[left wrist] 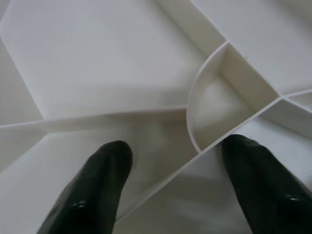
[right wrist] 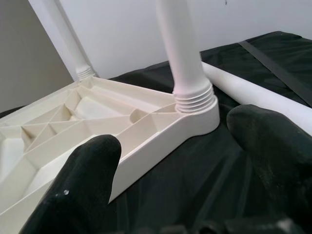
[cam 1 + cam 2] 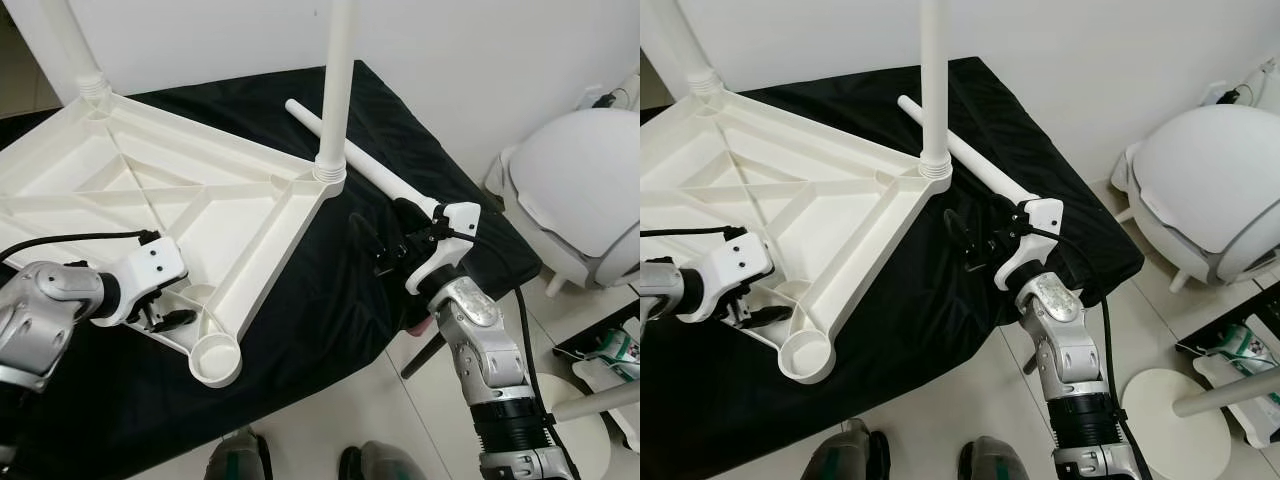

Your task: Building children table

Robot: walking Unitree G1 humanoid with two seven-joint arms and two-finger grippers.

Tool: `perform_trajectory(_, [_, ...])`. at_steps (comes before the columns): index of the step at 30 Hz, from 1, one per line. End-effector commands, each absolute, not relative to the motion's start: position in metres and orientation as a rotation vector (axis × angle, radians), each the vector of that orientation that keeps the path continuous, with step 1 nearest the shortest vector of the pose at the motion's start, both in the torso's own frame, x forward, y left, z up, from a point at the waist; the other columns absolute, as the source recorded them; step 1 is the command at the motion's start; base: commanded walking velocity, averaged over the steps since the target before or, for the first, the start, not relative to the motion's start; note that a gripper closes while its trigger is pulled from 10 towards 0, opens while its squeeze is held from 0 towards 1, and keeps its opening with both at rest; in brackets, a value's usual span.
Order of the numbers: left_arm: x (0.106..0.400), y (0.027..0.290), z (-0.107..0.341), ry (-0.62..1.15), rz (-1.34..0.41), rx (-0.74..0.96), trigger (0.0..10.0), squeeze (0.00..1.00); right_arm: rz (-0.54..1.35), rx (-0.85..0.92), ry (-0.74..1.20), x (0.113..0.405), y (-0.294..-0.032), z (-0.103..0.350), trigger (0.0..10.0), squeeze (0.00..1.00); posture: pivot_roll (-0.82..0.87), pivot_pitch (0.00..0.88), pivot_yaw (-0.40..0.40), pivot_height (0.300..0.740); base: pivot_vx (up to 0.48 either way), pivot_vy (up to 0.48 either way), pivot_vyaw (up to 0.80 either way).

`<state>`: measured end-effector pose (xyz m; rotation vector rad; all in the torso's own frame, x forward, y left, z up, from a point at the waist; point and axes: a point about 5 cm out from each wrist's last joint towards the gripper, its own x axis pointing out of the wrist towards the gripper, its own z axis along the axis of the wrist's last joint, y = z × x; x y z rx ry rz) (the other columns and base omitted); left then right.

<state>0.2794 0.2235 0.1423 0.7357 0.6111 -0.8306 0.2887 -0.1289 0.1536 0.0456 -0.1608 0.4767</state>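
My left gripper (image 1: 165, 180), fingers spread, hovers over or perhaps touches the upturned white tabletop (image 3: 150, 190) on the black cloth (image 3: 330, 300), while my open right gripper (image 3: 385, 245) sits beside the loose leg (image 3: 360, 160).

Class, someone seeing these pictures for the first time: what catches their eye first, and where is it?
The upturned white tabletop on the black cloth, with two legs standing screwed into its corners. A loose leg lies on the cloth beside it. The left gripper hovers near the empty socket; the right gripper is open near the loose leg.
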Motion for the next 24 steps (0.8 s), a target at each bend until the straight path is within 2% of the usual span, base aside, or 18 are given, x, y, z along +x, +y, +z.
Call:
perform_trajectory(1, [0.289,0.235,0.138,0.582,-0.603,0.749,0.0,0.00,0.471,0.041,-0.159,0.288,-0.130,0.152,10.0,0.00,-0.04,0.064,0.010,0.740,0.000,0.000,0.00])
perform_trajectory(2, [0.289,0.234,0.138,0.583,-0.603,0.735,1.1,0.00,0.471,0.041,-0.159,0.288,-0.130,0.152,10.0,0.00,-0.04,0.064,0.010,0.740,0.000,0.000,0.00])
perform_trajectory(3, [0.290,0.232,0.138,0.580,-0.603,0.735,0.0,0.00,0.470,0.041,-0.159,0.288,-0.130,0.152,10.0,0.00,-0.04,0.067,0.012,0.740,0.000,0.000,0.00])
perform_trajectory(24, [0.315,0.226,0.135,0.572,-0.448,0.711,0.0,0.00,0.456,0.050,-0.171,0.288,-0.128,0.154,10.0,0.00,-0.04,0.071,0.022,0.740,0.000,0.000,0.00])
